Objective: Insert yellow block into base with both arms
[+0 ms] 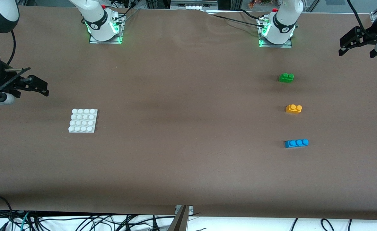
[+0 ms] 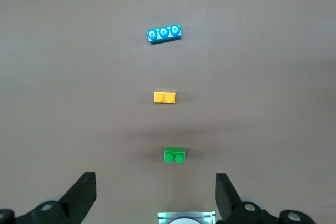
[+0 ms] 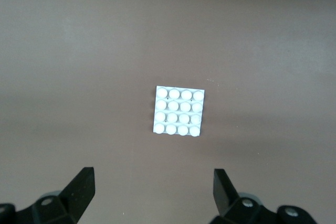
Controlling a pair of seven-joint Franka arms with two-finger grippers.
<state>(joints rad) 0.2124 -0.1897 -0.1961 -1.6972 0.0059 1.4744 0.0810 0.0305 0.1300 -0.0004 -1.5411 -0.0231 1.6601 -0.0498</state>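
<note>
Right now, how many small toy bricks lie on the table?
3, all toward the left arm's end: the green brick farthest from the front camera, the yellow block in the middle, the blue brick nearest. None seems hidden.

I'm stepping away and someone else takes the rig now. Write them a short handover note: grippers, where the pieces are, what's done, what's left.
Left gripper: open, empty, up in the air at the left arm's end of the table.
Right gripper: open, empty, raised at the right arm's end.
Yellow block: on the table toward the left arm's end, between the green brick and the blue brick, touching neither.
Base: flat on the table toward the right arm's end, its studs bare.
Done: nothing yet.
Left: pick up the yellow block and press it onto the base.
</note>
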